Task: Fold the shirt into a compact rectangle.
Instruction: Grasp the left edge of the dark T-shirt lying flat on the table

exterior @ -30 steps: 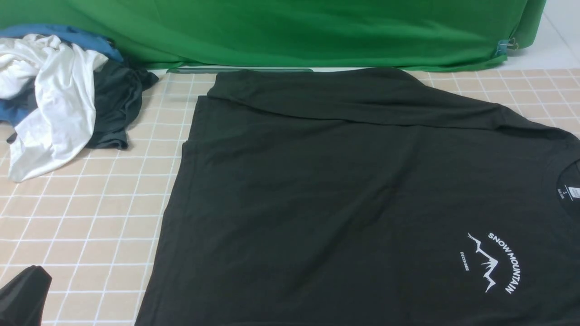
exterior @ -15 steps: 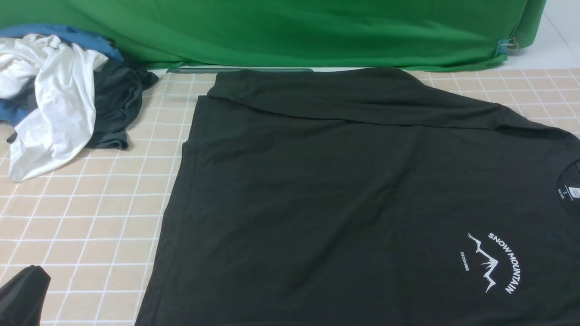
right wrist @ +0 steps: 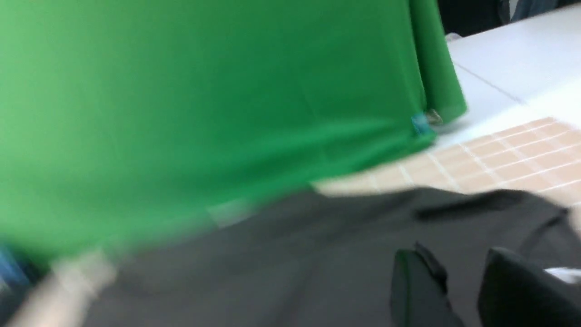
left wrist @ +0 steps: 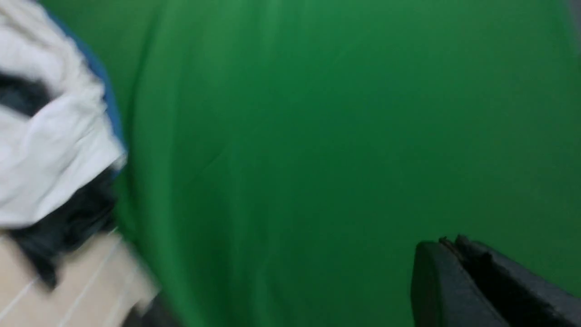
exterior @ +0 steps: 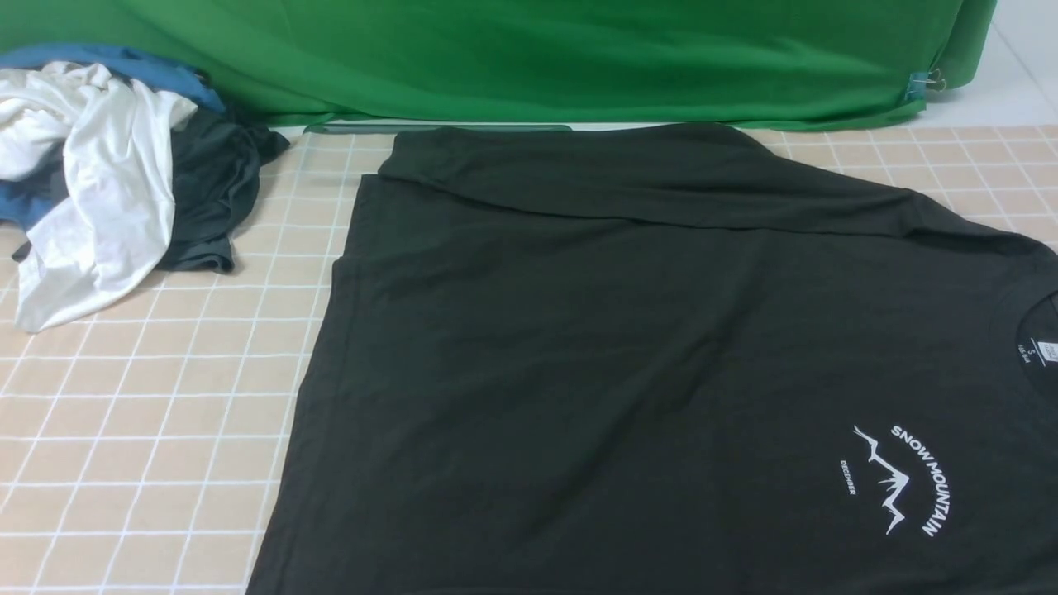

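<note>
We see the shirt (exterior: 620, 355) spread flat, a clothes pile (exterior: 107, 173) far left; our left gripper (left wrist: 454, 240) has its fingers pressed together, our right gripper (right wrist: 458, 261) holds them apart, empty.

Front view sharp, evenly lit — the 2 wrist views blurred.
</note>
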